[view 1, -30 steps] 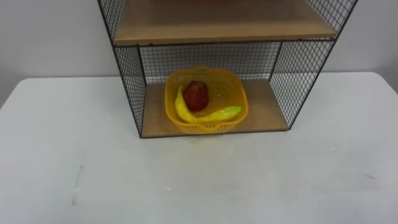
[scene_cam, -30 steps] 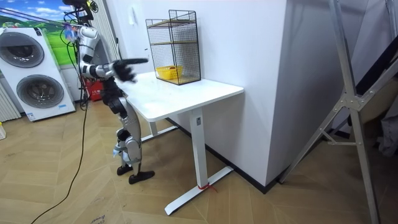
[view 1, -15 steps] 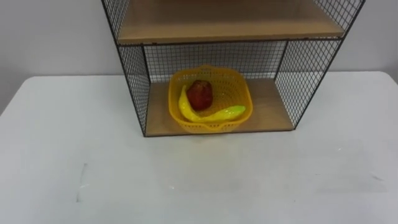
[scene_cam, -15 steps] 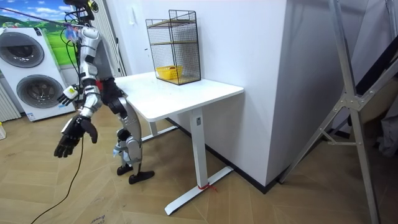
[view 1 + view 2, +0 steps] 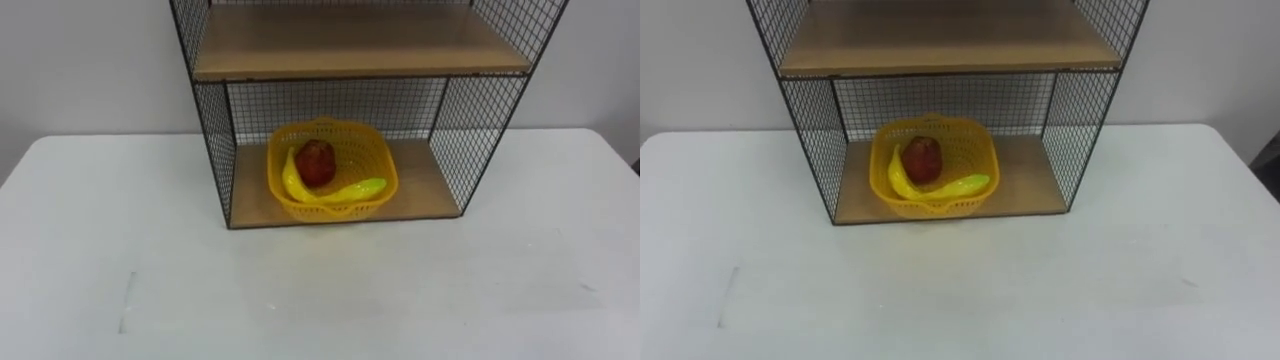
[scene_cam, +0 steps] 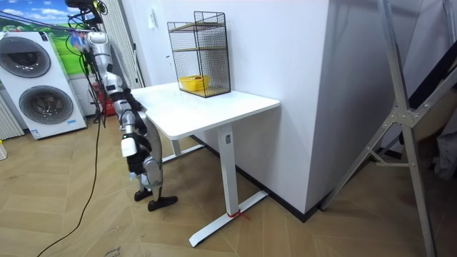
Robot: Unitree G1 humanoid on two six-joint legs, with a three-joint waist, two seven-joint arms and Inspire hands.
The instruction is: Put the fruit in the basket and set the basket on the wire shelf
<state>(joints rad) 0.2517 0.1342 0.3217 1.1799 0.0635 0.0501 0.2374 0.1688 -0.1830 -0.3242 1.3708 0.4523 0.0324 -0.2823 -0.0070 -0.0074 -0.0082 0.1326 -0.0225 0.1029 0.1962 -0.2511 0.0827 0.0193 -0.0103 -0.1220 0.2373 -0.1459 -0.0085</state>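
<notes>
A yellow plastic basket (image 5: 331, 206) stands on the bottom board of the black wire shelf (image 5: 345, 45), towards its left side. In the basket lie a red apple (image 5: 316, 161) and a yellow-green banana (image 5: 349, 188), which curves round the apple's front. The right eye view has the same basket (image 5: 931, 205) and apple (image 5: 922, 157). In the room view the robot stands at the table's end on the room view's left, facing the shelf (image 6: 201, 50). Its right arm hangs down along its body, with the right hand (image 6: 133, 170) low beside its leg.
The shelf stands at the back of a white table (image 5: 320, 290), against a white wall. A wooden upper board spans the shelf above the basket. In the room view, two washing machines (image 6: 32, 78) stand behind the robot.
In the room view the right arm has swung from stretched out over the table down to the robot's side. The eye view has shifted a little; the basket and fruit have stayed in place.
</notes>
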